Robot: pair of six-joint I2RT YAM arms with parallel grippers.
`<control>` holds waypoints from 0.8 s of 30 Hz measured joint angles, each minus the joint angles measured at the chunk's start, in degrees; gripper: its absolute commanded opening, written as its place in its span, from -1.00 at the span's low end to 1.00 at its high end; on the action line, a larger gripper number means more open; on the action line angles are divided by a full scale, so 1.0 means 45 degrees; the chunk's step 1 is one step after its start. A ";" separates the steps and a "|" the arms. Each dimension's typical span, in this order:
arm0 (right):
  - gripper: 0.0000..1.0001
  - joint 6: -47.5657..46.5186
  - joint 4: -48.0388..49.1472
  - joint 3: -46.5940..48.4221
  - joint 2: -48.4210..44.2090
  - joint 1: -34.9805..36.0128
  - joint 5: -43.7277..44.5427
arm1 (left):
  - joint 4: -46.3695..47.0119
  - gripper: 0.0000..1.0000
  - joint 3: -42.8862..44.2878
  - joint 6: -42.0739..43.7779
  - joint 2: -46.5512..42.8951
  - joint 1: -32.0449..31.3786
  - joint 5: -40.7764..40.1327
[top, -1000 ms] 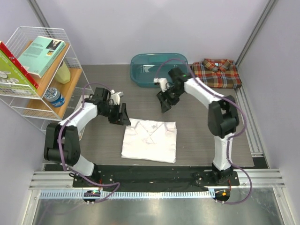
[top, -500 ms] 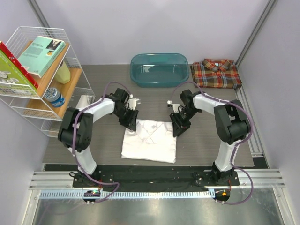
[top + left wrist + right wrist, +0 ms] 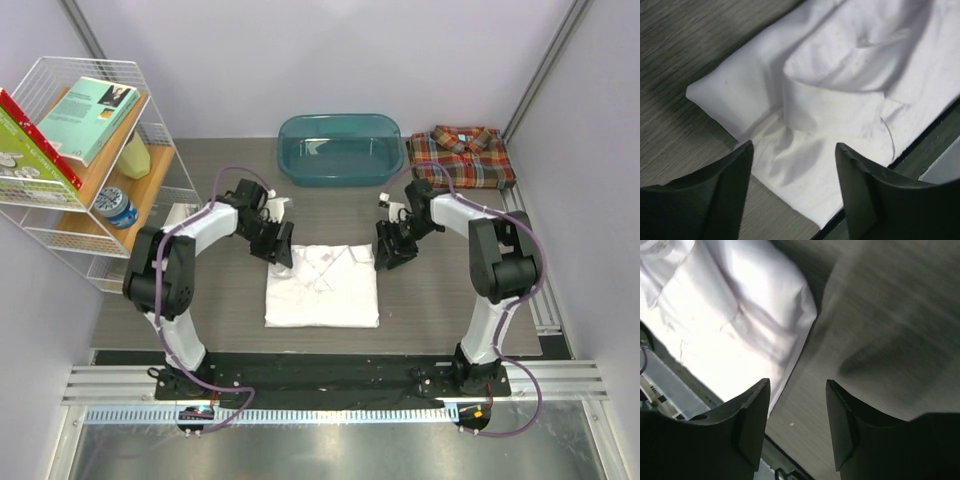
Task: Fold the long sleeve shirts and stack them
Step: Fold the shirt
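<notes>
The white shirt (image 3: 322,288) lies folded into a rough square on the table's middle, collar side toward the far edge. My left gripper (image 3: 280,250) is open at its far left corner; in the left wrist view (image 3: 794,147) the cloth (image 3: 830,100) lies under the spread fingers. My right gripper (image 3: 388,250) is open just off its far right corner; in the right wrist view (image 3: 797,385) the shirt's edge (image 3: 740,330) lies under the left finger. The plaid shirt (image 3: 462,156) lies folded at the far right.
A teal tub (image 3: 340,148) stands at the far middle. A wire shelf (image 3: 95,160) with books, a can and a bottle stands on the left. A white object (image 3: 180,216) lies at its foot. A black strip runs along the near edge (image 3: 320,365).
Both grippers came down to the white shirt's far corners, then shifted slightly toward the far edge. The shirt now lies squarer and a little farther from the near edge.
</notes>
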 measured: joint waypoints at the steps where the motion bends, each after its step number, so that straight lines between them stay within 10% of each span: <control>1: 0.19 0.0087 0.0199 -0.0447 -0.0452 -0.0141 -0.0228 | 0.0053 0.55 -0.0185 0.0151 -0.0389 0.0073 0.0296; 9: 0.31 0.0806 0.0967 -0.3050 -0.2982 -0.1025 -0.1846 | -0.0296 0.59 0.0933 0.3492 -0.2385 -0.1783 0.1370; 24: 0.49 0.1632 0.2093 -0.3735 -0.3031 -0.2608 -0.2545 | -0.1885 0.59 0.8466 0.8427 0.5357 -0.5197 0.0631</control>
